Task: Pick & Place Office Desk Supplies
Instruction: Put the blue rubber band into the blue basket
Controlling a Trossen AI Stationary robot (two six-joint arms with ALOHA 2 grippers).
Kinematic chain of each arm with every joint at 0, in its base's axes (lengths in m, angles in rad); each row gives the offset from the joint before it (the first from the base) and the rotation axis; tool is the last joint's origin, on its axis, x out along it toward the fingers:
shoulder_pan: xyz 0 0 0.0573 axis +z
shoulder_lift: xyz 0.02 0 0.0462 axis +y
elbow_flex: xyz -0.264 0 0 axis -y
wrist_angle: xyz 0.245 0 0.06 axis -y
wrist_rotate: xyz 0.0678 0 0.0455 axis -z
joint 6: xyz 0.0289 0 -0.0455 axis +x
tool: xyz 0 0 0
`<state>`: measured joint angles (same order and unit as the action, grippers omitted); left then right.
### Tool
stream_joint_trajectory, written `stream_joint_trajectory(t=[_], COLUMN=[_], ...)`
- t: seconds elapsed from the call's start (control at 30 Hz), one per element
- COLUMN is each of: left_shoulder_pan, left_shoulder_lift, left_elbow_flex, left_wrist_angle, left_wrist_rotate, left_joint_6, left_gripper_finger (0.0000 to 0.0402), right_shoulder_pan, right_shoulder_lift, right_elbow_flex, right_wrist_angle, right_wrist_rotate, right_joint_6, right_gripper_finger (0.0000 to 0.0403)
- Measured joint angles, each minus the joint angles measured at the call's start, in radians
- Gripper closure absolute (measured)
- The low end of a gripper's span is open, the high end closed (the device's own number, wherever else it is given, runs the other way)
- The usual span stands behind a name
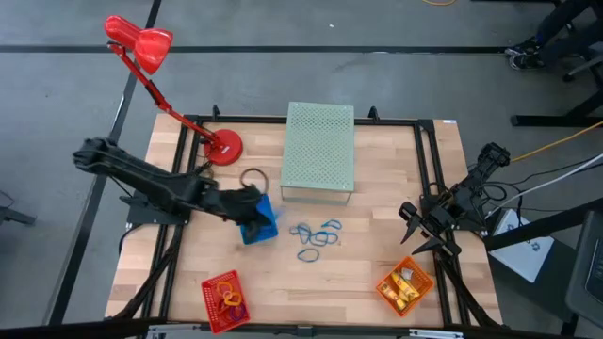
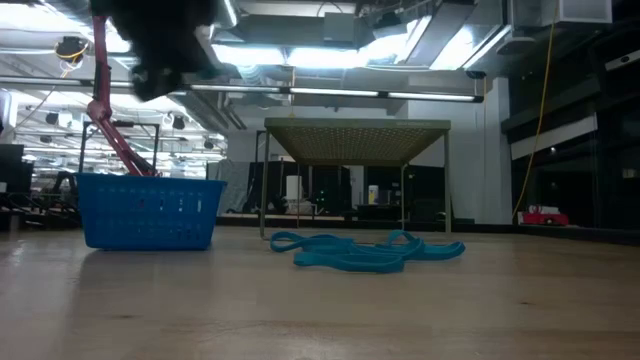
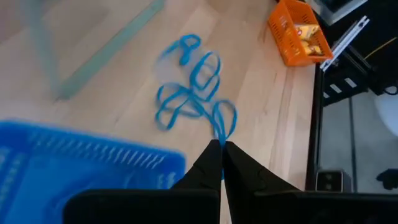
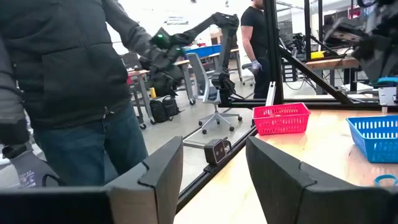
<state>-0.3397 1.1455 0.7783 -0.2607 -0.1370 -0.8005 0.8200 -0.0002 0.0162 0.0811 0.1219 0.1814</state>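
Observation:
Several thin blue loops (image 1: pixel 316 235) lie in a loose heap on the wooden table, seen also in the low view (image 2: pixel 365 250) and the left wrist view (image 3: pixel 193 93). My left gripper (image 1: pixel 252 209) hangs above the blue mesh basket (image 1: pixel 259 224), its fingers shut (image 3: pixel 222 155). A thin blue streak shows in the slit between the fingers. My right gripper (image 1: pixel 415 234) is open and empty at the table's right side, above the orange basket (image 1: pixel 405 285), which holds yellow-orange pieces. The red basket (image 1: pixel 226 299) holds red and orange loops. My left gripper points slanting down over the blue basket's right rim (image 3: pixel 174 158). A thin blue streak (image 3: pixel 222 171) shows between its shut fingers. I cannot tell whether this is a loop in the hold or something beyond the fingers. Nothing hangs below the gripper in the low view.
The large pale green perforated box (image 1: pixel 320 151) stands at the far middle. A red desk lamp (image 1: pixel 221 146) stands at the far left, with a brown ring (image 1: pixel 254 179) beside it. A person (image 4: pixel 68 87) stands beyond the table's edge in the right wrist view.

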Motion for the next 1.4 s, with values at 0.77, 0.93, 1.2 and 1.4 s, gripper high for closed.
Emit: stream_joint_trajectory(t=[0.77, 0.93, 1.2, 1.4], left_shoulder_pan=[0.003, 0.003, 0.003, 0.003], left_shoulder_lift=[-0.177, -0.177, -0.176, -0.068], left_elbow_flex=[-0.264, -0.264, -0.25, -0.087], left_wrist_angle=[-0.095, -0.101, -0.005, -0.033], left_wrist_rotate=[0.051, 0.022, 0.019, 0.026], left_joint_6=[-0.084, -0.114, -0.106, 0.076], left_gripper_finger=[0.0342, 0.0283, 0.0229, 0.0228], right_shoulder_pan=[0.0, 0.0, 0.0, 0.0], right_shoulder_lift=[0.0, 0.0, 0.0, 0.0], right_elbow_flex=[0.0, 0.0, 0.0, 0.0], right_wrist_angle=[0.0, 0.0, 0.0, 0.0], right_wrist_rotate=[0.0, 0.0, 0.0, 0.0], right_joint_6=[0.0, 0.0, 0.0, 0.0], right_gripper_finger=[0.0225, 0.0225, 0.0225, 0.0225])
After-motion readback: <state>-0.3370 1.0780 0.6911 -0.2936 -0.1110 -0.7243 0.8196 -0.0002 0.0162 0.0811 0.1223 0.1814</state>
